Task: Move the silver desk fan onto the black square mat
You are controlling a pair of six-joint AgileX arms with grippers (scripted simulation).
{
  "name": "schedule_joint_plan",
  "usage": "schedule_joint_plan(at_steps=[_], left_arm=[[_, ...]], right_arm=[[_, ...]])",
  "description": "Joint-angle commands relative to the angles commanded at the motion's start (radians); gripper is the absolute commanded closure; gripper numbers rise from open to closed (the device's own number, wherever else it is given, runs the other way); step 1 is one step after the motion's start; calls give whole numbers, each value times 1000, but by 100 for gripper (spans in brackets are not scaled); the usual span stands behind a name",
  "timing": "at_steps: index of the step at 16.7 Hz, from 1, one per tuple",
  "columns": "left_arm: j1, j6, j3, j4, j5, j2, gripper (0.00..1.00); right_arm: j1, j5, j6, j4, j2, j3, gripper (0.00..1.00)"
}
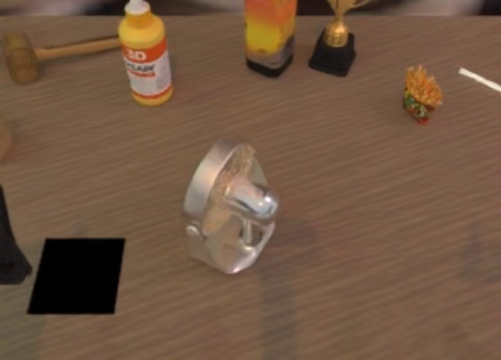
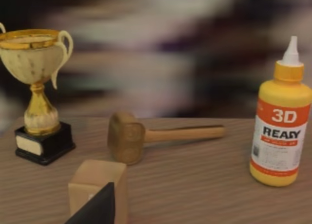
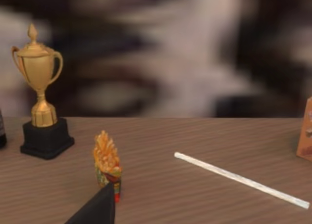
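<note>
Left end effector point(image 1: 9, 250) beside mat | one silver desk fan point(image 1: 229, 211) | one black square mat point(image 1: 77, 275)

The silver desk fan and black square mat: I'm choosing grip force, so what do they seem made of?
The silver desk fan looks like polished metal: bright mirror-like highlights. The black square mat looks flat and matte, with no glare; possibly rubber or fabric.

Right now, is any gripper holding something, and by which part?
Nothing is held. The silver fan stands free mid-table, right of the black mat; no gripper is near it.

Top view looks down; wrist views skim the table point(image 1: 352, 180) (low).
</note>
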Motion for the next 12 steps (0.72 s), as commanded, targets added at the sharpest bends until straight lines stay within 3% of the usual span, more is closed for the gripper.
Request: schedule_joint_plan(at_steps=[5,12], left_arm=[[-24,0,60,-59,2,62,0],[-175,-15,533,-449,1,555,0]], right_arm=[[0,0,0,0,0,0,0],[0,0,0,0,0,0,0]])
